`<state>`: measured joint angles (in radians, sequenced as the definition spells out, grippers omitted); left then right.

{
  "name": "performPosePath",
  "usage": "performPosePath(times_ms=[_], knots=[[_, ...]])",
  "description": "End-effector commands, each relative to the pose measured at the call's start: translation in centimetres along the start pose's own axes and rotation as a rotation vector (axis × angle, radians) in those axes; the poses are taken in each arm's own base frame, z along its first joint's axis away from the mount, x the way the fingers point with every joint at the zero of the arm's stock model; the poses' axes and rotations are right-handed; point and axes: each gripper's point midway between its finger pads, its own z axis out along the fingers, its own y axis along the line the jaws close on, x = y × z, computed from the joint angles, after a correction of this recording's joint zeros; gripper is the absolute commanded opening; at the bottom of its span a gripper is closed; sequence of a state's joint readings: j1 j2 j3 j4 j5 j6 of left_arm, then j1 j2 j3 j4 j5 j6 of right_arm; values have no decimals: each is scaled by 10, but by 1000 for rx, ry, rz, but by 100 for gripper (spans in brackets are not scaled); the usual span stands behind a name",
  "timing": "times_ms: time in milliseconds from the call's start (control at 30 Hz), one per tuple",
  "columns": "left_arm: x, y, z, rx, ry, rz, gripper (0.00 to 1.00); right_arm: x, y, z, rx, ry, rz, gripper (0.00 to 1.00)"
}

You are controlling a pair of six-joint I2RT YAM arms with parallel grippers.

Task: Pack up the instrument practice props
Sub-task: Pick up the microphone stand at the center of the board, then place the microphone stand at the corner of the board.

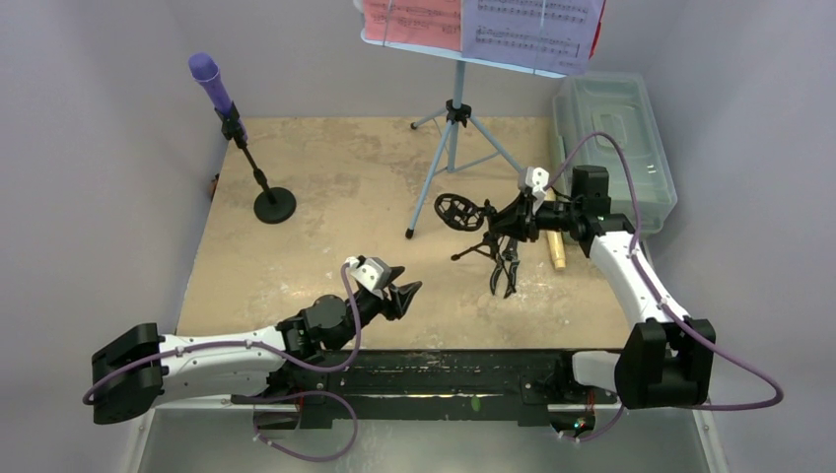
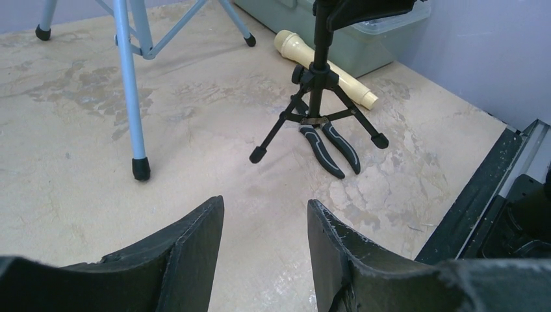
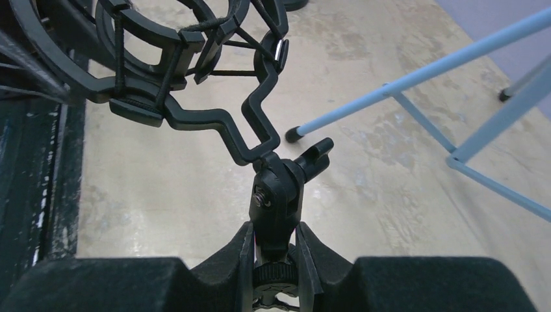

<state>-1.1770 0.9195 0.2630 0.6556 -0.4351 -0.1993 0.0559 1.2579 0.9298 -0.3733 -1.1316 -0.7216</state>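
At the left wall, the purple microphone [image 1: 204, 71] tilts in a clip on the thin black round-base pole [image 1: 274, 205], close to the table's left edge. Bare, mottled tabletop lies ahead of the left gripper [image 2: 265, 214], whose matte black fingers are spread with nothing between them. The light-blue music desk [image 1: 455, 113] stands on tubular tripod legs at the far edge, carrying red [image 1: 412, 18] and light-purple pages [image 1: 537, 28]. The right gripper [image 3: 275, 240] pinches the neck of the upright black mic tripod [image 2: 316, 97]. The smooth cream microphone [image 2: 323, 65] lies behind it, beside the translucent box [image 1: 616, 138] at the right edge.
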Motion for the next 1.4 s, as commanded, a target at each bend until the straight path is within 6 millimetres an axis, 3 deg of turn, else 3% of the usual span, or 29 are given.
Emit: performPosePath(times_ms=[0,167,567,733,867,1133,1367], knots=[[-4,5,-3,-16,-22,-3,49,-27,-21,-14,108,-54,-65,0],[-4,7,-4,-19,-22,-1,49,-23,-39,-20,195,-36,-64,0],[-1,10,-9,-24,-24,-10,49,-19,-50,-33,250,-39,-38,0],[-3,11,-12,-25,-25,-11,49,-23,-35,-42,193,-39,-34,0],[-4,14,-16,-32,-30,-7,49,-12,-16,-53,166,21,-50,0],[-4,16,-18,-36,-31,-2,50,0,10,-88,227,115,-15,0],[-4,17,-20,-36,-35,-4,50,21,13,-134,365,212,22,0]])
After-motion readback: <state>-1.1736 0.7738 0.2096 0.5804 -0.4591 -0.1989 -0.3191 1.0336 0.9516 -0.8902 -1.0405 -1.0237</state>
